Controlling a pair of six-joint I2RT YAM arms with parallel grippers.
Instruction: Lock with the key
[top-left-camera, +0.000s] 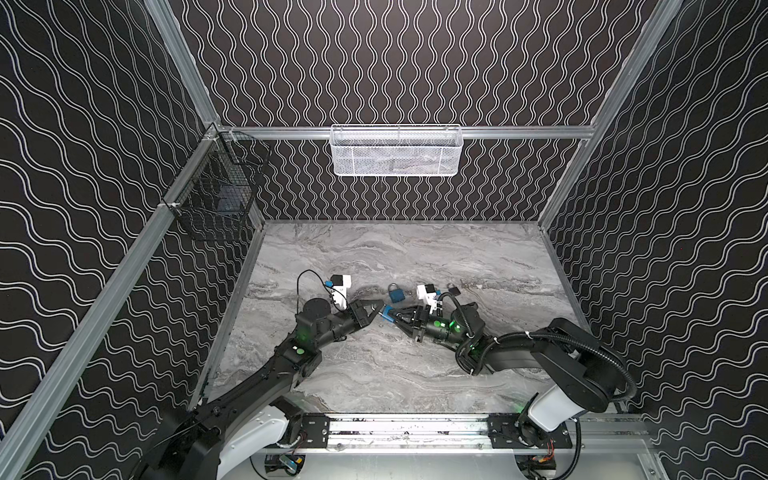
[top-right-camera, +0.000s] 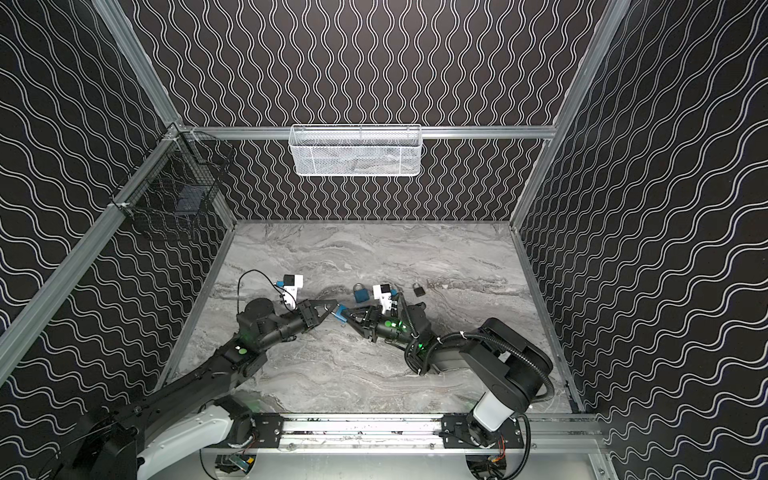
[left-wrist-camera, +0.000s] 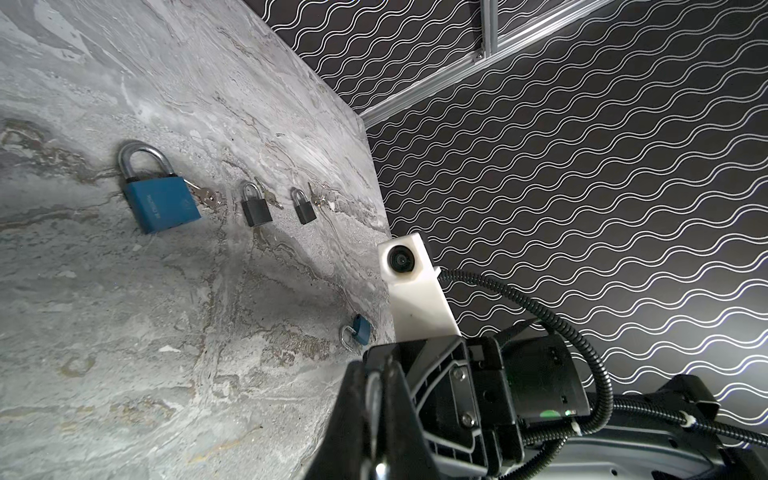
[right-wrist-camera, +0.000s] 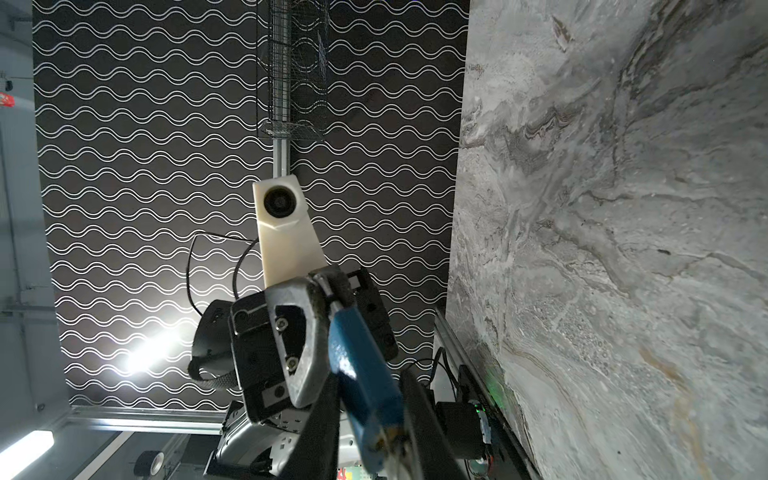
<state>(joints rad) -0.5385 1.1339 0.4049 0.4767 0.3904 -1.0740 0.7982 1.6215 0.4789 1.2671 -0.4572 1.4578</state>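
A small blue padlock (top-left-camera: 387, 314) hangs above the marble table (top-left-camera: 415, 249) between my two grippers. My left gripper (top-left-camera: 380, 310) is shut on its silver shackle (right-wrist-camera: 332, 301); in the left wrist view the metal shows between the closed fingers (left-wrist-camera: 357, 415). My right gripper (right-wrist-camera: 370, 374) has a finger on each side of the blue body (right-wrist-camera: 361, 374), and both look to be touching it. A brassy glint marks the padlock's bottom end (right-wrist-camera: 388, 442); I cannot tell whether a key sits there. Loose keys (left-wrist-camera: 203, 195) lie on the table.
A larger blue padlock (left-wrist-camera: 160, 203) lies on the table just behind the grippers, with two black padlocks (left-wrist-camera: 256, 208) and their keys beside it. Another small blue padlock (left-wrist-camera: 359, 330) lies nearer. A white mesh basket (top-left-camera: 395, 151) and a black wire basket (top-left-camera: 220, 187) hang on the walls.
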